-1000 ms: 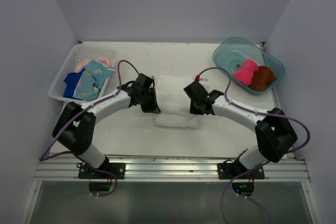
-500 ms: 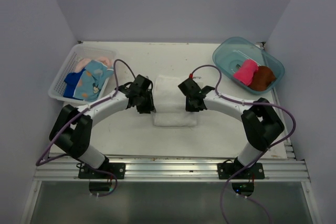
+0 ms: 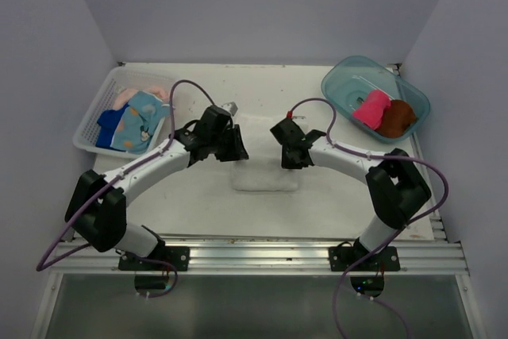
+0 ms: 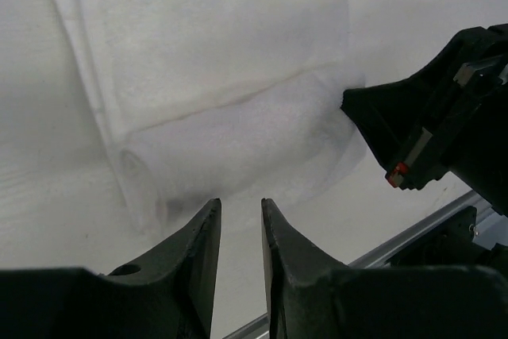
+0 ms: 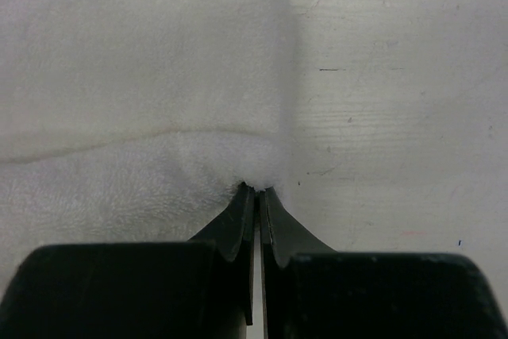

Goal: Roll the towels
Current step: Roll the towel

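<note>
Bench carries white towel partly rolled into a loose tube, right end effector pinched shut on its corner, left end effector slightly open.

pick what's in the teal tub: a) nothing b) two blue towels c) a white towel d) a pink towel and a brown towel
d: the pink towel and the brown towel lie side by side in the tub.
</note>
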You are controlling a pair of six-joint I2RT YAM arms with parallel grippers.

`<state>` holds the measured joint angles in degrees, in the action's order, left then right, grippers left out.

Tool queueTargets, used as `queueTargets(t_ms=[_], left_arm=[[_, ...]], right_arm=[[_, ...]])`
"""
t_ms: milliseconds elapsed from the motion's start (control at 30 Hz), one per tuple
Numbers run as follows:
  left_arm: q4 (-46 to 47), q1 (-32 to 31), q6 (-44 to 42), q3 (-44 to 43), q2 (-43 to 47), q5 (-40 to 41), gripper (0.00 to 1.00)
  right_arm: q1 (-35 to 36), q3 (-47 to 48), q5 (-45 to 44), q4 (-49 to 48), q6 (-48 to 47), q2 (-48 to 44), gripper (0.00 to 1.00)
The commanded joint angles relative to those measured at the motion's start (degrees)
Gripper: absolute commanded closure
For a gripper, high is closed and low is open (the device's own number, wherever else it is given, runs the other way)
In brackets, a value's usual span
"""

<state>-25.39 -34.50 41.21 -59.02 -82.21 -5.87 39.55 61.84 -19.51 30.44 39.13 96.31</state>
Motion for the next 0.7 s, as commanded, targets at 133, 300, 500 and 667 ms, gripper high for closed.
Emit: queueTargets(t_ms=[133, 300, 500, 667], left_arm=[[6.1, 0.4, -6.1, -3.3, -11.4, -5.3, 0.73], [8.6, 2.2, -8.5, -5.4, -15.8, -6.3, 0.75], [6.1, 2.2, -8.9, -8.7, -18.9, -7.5, 0.75], [1.8, 2.6, -10.5, -11.2, -21.1, -2.5, 0.75]], right_arm=[[-0.4, 3.1, 0.0, 3.8, -2.0, -7.5, 0.70], [-0.4, 4.0, -1.5, 5.8, -2.0, -13.3, 0.61], [-0.3, 0.0, 5.3, 1.7, 1.3, -13.3, 0.88], [-0.6, 2.2, 4.9, 0.2, -0.5, -6.1, 0.87]])
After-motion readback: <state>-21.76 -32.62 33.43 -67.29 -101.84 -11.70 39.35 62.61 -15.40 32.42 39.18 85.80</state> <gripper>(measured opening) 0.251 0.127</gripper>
